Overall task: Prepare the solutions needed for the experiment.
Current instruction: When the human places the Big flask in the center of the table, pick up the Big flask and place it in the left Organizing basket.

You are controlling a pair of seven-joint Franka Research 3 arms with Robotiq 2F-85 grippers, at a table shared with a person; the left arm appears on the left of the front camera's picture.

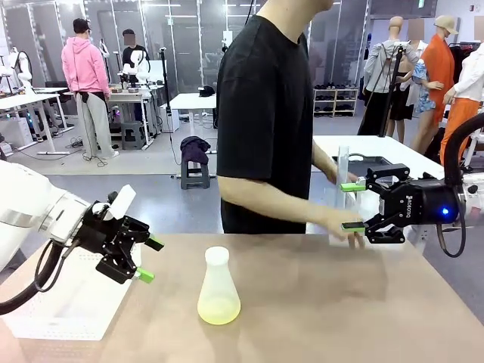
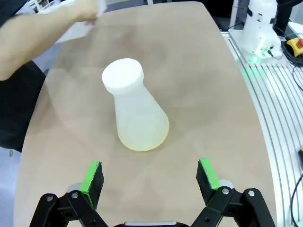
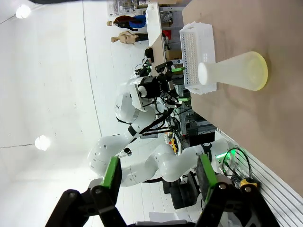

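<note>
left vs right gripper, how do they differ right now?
The left gripper hangs over the table's left end, angled down toward the flask, nothing between its fingers. The right gripper is held level at the far right edge, fingers stacked vertically, beside the person's hand and a clear cylinder. Both are open.

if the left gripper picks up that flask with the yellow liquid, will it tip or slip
The flask probably resists tipping: wide base, narrow neck, upright on the table. It likely feels light, since only a shallow pale yellow-green solution sits at the bottom. Its smooth sloped wall may slide in the pads, so gripping the neck seems safer.
</note>
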